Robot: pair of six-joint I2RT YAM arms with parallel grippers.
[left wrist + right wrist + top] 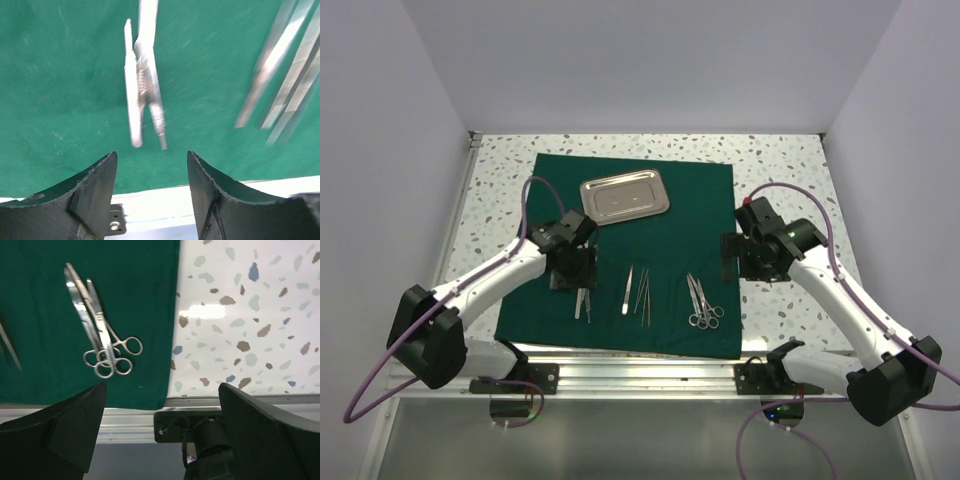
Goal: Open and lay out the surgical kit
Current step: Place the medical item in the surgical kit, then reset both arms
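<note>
The dark green drape [620,250] lies spread flat on the table. The shiny steel tray [625,196] sits on its far part. Along the near part lie scalpel handles, thin tweezers [636,290] and ring-handled scissors and forceps [702,302]. My left gripper [572,270] hovers open and empty over the left scalpel handles. My right gripper [735,258] is open and empty above the drape's right edge, with the ring-handled instruments [100,325] to its left.
The speckled tabletop [790,180] shows around the drape. An aluminium rail [630,375] runs along the near table edge, with a black arm mount [200,427] below the right gripper. White walls enclose the table on three sides.
</note>
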